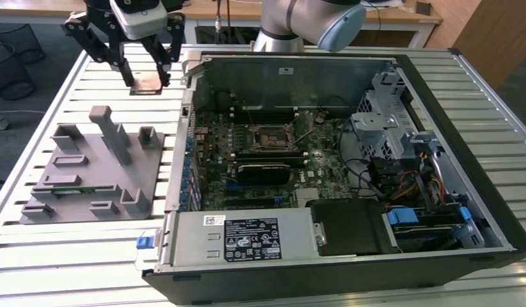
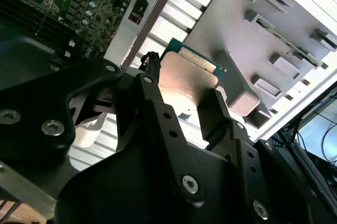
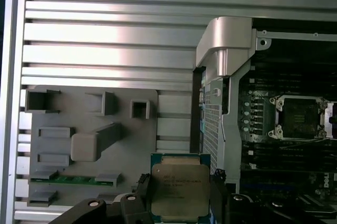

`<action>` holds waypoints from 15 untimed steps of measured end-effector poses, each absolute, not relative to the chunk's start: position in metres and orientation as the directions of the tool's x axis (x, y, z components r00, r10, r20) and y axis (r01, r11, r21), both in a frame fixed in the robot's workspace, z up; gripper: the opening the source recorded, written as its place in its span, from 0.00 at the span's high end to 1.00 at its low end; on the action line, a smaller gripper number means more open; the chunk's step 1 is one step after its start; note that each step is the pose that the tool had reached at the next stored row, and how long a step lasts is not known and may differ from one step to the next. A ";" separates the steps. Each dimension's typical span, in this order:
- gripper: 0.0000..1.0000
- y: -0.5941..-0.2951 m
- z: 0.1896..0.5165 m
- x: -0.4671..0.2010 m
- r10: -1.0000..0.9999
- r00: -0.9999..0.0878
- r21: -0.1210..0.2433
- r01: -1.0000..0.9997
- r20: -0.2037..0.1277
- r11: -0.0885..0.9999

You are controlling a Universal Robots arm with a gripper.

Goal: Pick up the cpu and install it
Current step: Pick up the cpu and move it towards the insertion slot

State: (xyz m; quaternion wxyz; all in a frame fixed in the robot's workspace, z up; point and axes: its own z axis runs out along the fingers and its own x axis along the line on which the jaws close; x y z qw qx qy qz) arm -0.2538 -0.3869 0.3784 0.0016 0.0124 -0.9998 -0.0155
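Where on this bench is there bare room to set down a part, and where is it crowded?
In the exterior view, bare slatted table lies in front of the grey holder, nearer the camera, and beyond it, under the claw gripping the cpu. The open case is crowded around the socket.

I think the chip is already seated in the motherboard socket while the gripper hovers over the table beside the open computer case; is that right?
Not quite: the chip is not in the socket, which sits bare; it is clamped between the jaws of the gripper, as the first wrist view shows. The gripper does hover over the table beside the open computer case.
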 end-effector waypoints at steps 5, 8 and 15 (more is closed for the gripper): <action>0.47 -0.387 0.378 -0.248 -0.025 -1.000 0.031 -0.025 0.003 0.999; 0.47 -0.387 0.378 -0.244 -0.025 -1.000 0.031 -0.025 0.003 0.999; 0.47 -0.387 0.378 -0.236 -0.025 -1.000 0.031 -0.025 0.003 0.999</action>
